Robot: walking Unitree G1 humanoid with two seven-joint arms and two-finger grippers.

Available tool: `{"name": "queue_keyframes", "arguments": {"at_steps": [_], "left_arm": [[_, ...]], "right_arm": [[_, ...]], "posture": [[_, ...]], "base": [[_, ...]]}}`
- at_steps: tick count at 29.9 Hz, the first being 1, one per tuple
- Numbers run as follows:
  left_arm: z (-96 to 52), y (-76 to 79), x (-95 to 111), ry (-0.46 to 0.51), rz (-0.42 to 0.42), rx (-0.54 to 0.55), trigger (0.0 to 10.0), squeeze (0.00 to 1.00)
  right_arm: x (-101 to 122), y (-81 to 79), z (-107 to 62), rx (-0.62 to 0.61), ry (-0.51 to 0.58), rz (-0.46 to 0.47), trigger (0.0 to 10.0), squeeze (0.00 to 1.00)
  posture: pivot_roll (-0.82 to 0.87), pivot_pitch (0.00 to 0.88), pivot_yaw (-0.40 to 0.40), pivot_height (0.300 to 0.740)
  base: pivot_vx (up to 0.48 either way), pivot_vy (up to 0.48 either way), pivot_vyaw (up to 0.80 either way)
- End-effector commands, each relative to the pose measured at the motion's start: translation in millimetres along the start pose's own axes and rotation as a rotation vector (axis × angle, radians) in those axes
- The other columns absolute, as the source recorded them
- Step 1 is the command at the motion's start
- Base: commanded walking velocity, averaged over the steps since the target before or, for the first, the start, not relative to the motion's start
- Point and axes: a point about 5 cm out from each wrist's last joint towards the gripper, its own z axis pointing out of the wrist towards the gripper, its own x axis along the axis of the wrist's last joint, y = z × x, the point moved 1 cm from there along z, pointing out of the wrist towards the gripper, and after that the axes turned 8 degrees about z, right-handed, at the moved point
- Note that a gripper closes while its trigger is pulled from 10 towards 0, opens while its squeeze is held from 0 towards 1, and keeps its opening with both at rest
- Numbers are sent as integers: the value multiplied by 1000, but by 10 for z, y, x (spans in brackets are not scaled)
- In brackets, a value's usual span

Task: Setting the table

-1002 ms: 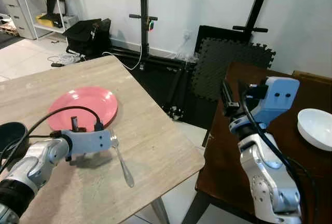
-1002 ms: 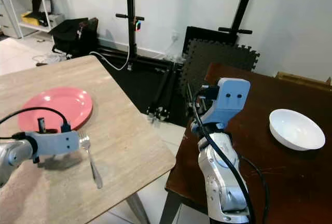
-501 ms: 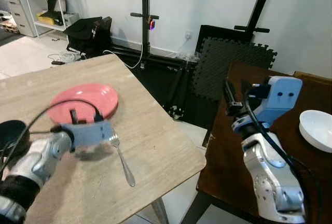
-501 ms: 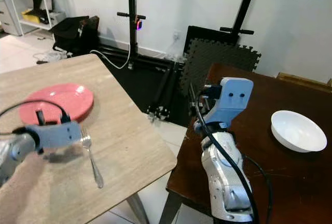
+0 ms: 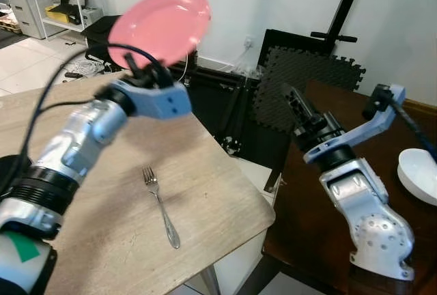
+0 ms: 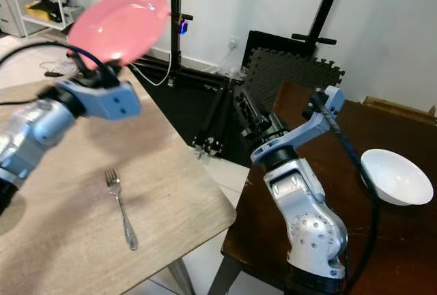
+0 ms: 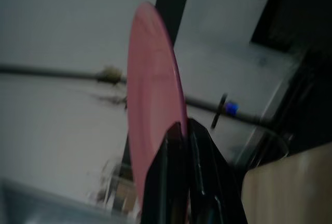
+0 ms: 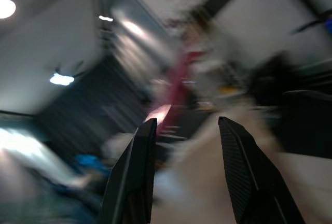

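My left gripper (image 5: pixel 141 71) is shut on the rim of a pink plate (image 5: pixel 161 24) and holds it tilted up in the air, high above the light wooden table (image 5: pixel 205 192). The left wrist view looks along the plate's (image 7: pixel 150 110) edge, with the two black fingers (image 7: pixel 171 177) clamped on its rim. A silver fork (image 5: pixel 161 206) lies on the light table near its right edge. My right gripper (image 5: pixel 295 104) hangs open over the gap between the two tables, its fingers (image 8: pixel 132 177) spread and nothing between them.
A white bowl (image 5: pixel 420 172) sits on the dark wooden table (image 5: pixel 307 206) at the right. A black bowl (image 5: pixel 10 169) is at the light table's left edge. Black stands, foam mats (image 5: pixel 300 83), a bag and cables crowd the floor behind.
My left gripper has lifted the pink plate off the table and swung it high and to the right. The right arm has turned and its gripper now points up and to the left.
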Motion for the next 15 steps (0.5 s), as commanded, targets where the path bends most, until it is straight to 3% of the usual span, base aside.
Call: {"name": "queue_keyframes", "arguments": {"at_steps": [1, 5, 13, 15], "left_arm": [[41, -30, 57, 34, 27, 28, 10000, 0], [95, 78, 388, 234, -20, -12, 10000, 0], [66, 116, 616, 356, -53, 3, 10000, 0], [45, 122, 732, 421, -61, 14, 10000, 0]], "right_arm": [[52, -93, -58, 63, 15, 63, 10000, 0], [25, 43, -55, -17, 8, 145, 10000, 0], [-6, 126, -32, -65, -29, 183, 10000, 0], [33, 206, -23, -120, -26, 197, 10000, 0]], "posture": [[98, 78, -15, 740], [104, 80, -19, 740], [108, 83, -20, 740], [117, 86, -28, 740]], "base": [[0, 0, 0], [0, 0, 0], [0, 0, 0], [0, 0, 0]]}}
